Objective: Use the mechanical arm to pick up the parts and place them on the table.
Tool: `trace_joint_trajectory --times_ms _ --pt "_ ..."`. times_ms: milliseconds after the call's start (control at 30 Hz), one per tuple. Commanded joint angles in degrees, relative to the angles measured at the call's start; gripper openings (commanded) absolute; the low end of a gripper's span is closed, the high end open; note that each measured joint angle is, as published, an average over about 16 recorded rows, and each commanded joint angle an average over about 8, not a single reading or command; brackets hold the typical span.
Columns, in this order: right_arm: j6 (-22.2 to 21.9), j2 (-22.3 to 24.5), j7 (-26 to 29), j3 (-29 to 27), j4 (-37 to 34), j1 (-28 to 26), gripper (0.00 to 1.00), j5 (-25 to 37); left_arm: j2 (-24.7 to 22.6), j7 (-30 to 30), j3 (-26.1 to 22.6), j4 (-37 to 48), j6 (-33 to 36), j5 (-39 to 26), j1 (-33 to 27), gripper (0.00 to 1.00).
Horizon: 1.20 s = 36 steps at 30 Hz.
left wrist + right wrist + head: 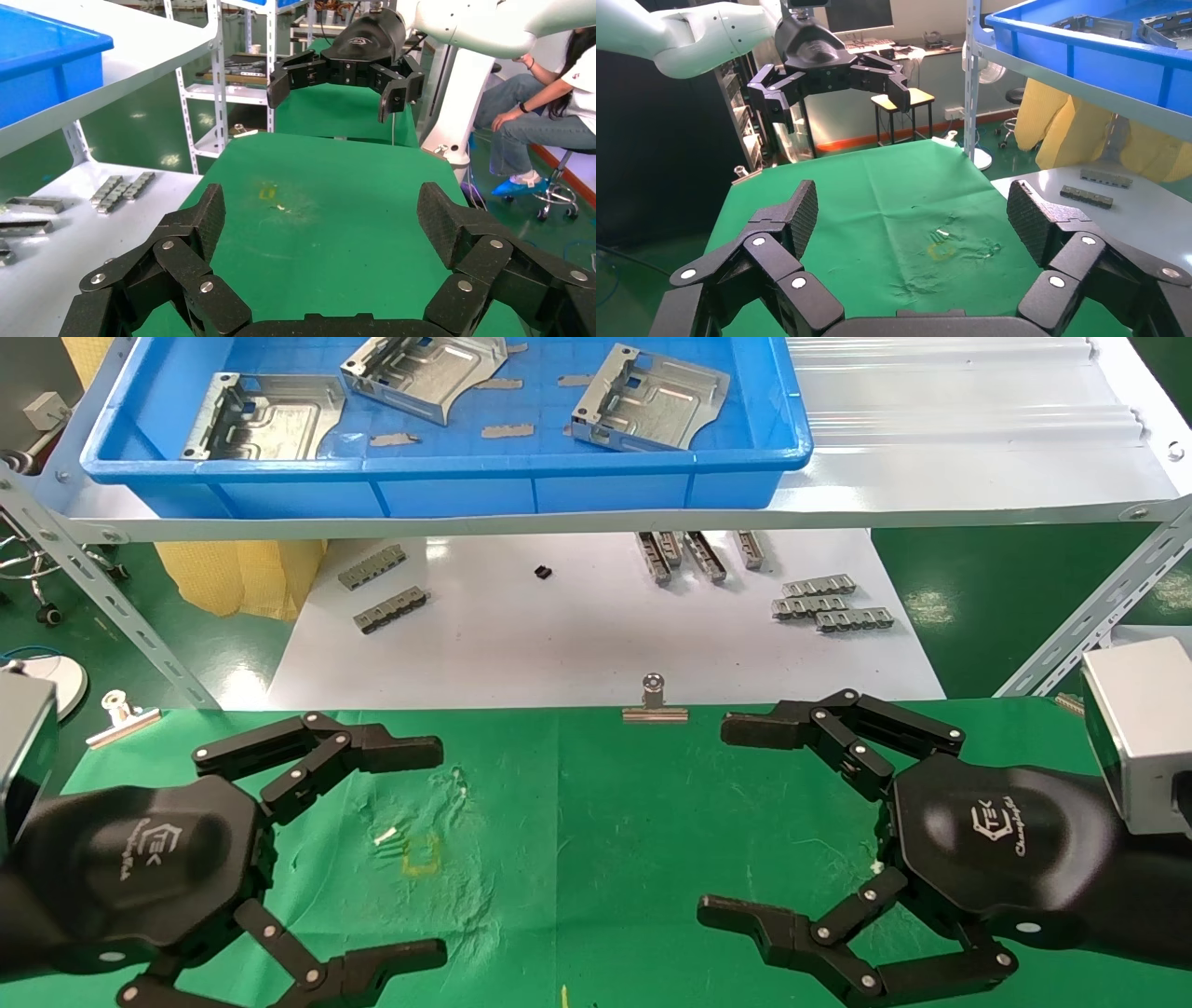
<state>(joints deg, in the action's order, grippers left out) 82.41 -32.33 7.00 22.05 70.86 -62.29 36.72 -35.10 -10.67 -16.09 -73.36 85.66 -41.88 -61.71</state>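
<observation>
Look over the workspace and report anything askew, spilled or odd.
The green cloth table is wrinkled around its yellow square mark, with a small white scrap beside it. Three parts lie at mixed angles in the blue tray. Both grippers, left and right, hover open and empty.

Wrinkled green cloth table (pixel 596 822), metal parts (pixel 424 372)

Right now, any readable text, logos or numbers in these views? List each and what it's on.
"TEK" in a hexagon logo, with a script line beside it, perhaps "Champion", too small to confirm: on the back of the right hand.
Same white logo on the left hand, seen sideways; script unreadable.
Yellow square mark on the green table: an outline only, no text.
Parts and blue tray: no lettering visible.
</observation>
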Motion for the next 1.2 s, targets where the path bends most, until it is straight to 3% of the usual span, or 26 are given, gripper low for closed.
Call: trace_joint_trajectory --times_ms 33,1200 --pt "0.0 0.0 0.0 0.0 0.0 0.0 1.0 0.0 0.0 0.0 0.0 0.0 0.0 0.0 0.0 1.0" --pt "0.0 0.0 0.0 0.0 0.0 0.0 0.99 0.0 0.0 0.0 0.0 0.0 0.0 0.0 0.0 1.0"
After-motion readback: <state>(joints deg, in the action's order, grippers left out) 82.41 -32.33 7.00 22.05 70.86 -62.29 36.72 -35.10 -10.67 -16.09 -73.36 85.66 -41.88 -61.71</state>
